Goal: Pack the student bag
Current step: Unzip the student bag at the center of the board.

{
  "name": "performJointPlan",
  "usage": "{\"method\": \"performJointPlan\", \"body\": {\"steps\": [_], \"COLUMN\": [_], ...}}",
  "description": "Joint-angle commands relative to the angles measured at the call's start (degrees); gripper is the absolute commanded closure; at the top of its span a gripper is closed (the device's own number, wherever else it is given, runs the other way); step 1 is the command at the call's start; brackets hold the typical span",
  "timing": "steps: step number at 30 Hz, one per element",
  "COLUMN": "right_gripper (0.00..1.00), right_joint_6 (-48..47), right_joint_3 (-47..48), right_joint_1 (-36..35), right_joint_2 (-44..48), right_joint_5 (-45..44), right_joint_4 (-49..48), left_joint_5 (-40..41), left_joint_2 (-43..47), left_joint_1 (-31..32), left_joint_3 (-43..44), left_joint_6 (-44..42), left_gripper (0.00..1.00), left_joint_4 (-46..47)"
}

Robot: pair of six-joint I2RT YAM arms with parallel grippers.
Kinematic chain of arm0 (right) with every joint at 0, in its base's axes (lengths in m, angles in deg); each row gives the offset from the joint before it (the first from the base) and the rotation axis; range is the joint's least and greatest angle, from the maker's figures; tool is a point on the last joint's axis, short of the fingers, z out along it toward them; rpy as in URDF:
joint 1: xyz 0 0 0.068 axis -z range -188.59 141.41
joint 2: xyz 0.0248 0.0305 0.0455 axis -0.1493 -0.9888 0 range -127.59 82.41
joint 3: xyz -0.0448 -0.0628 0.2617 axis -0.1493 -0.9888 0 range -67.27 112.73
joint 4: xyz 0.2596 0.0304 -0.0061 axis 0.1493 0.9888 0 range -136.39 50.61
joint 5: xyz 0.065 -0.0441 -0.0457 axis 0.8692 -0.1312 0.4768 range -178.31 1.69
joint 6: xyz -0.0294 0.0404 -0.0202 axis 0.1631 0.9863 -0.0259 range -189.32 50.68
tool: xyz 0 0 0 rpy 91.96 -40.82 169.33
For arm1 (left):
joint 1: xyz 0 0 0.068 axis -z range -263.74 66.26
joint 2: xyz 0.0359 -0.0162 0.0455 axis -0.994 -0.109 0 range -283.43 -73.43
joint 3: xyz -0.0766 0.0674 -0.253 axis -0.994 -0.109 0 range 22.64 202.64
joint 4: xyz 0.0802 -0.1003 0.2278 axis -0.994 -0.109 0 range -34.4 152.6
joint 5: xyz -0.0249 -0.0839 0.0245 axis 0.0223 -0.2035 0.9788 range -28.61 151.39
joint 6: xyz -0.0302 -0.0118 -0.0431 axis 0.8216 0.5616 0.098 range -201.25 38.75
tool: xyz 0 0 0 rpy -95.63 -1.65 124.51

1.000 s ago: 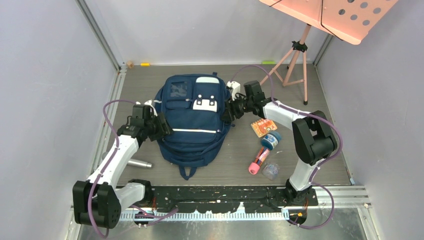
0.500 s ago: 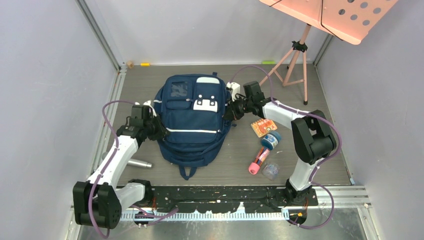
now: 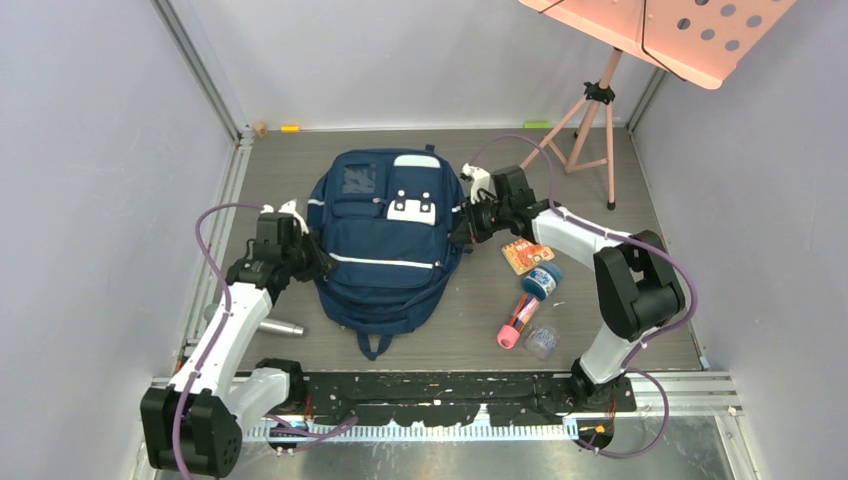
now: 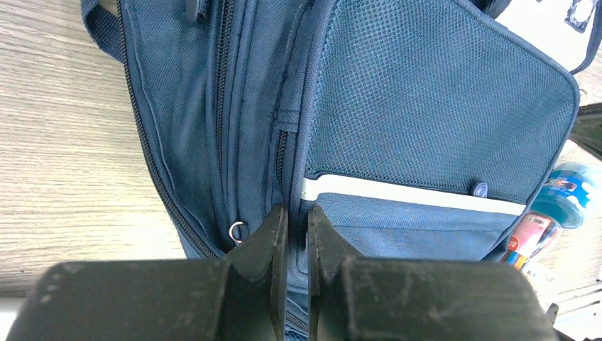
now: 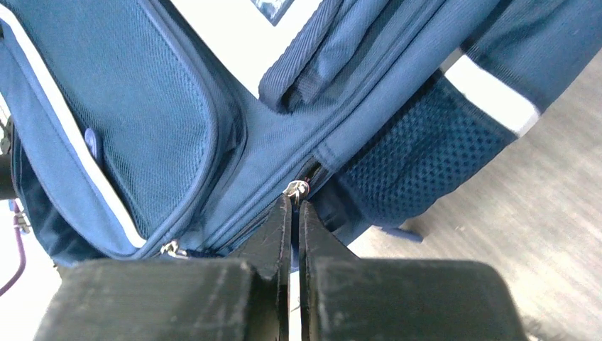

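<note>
Where the student bag [image 3: 385, 275] lies, end effectors [image 3: 322, 262] [image 3: 462, 226] pinch both sides.

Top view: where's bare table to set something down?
Free: far strip between student bag and back wall; near patch between bag and pink tube. Crowded: right of bag, where orange card, blue-capped bottle and tube cluster.

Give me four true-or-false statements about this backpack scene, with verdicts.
1. The backpack lies between the two arms. True.
2. The right gripper is wide open. False: it is shut on a zipper pull at the backpack's side.
3. The pink tube is inside the backpack. False: it lies on the table, right of the backpack.
4. A metal cylinder lies beside the left arm. True.
</note>
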Motion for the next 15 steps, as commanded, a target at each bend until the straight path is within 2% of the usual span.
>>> {"method": "performJointPlan", "body": {"steps": [1, 10, 15], "right_gripper": [0.99, 0.99, 0.99], "right_joint_6": [3.6, 5.35, 6.8], "right_joint_3": [-3.71, -10.06, -12.6], "right_joint_1": [-1.35, -5.92, -11.15], "right_joint_2": [4.77, 10.29, 13.93], "right_joint_5": [-0.16, -5.93, -9.01], "right_joint_4": [3.33, 4.46, 4.33], "left_joint_5": [3.29, 5.03, 4.94], "left_joint_2": [3.77, 6.71, 7.45], "left_joint_1": [-0.7, -0.79, -0.85], "left_joint_3": [-0.44, -1.82, -2.98], "left_joint_6": [1.98, 4.37, 6.07], "left_gripper": [1.0, 1.0, 1.0], "left_joint_4": [2.69, 3.56, 4.82]}}
